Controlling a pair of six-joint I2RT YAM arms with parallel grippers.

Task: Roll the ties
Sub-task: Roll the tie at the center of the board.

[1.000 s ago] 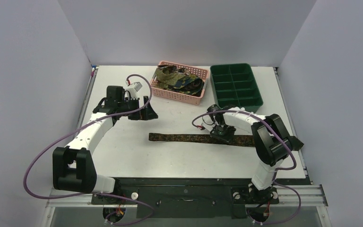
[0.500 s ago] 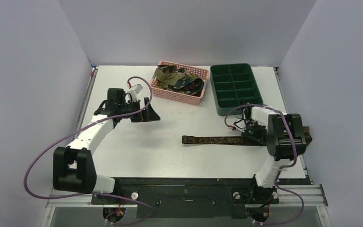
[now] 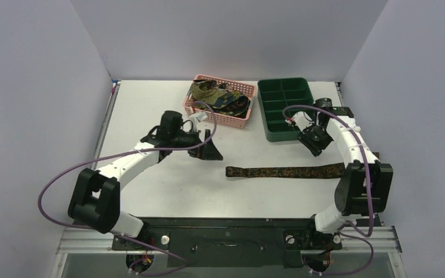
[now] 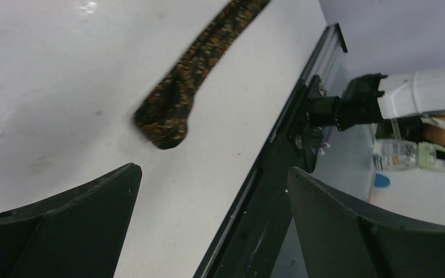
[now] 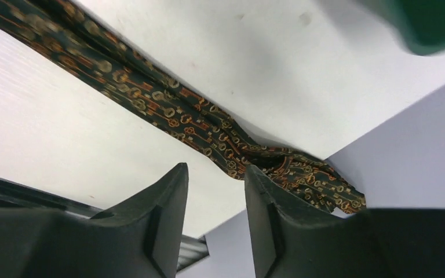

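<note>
Right claw [image 3: 317,145] lifted off tie [image 3: 284,172] — parted, empty; left claw [image 3: 210,149] nearer — wide open

Nothing to read here, not a letter, number or logo in any view. The tie [image 5: 208,139] lying on the table [image 5: 64,150] carries only a pattern of small gold rings and links. The bottle [image 4: 402,155] past the table's edge is too blurred to show print.
</note>
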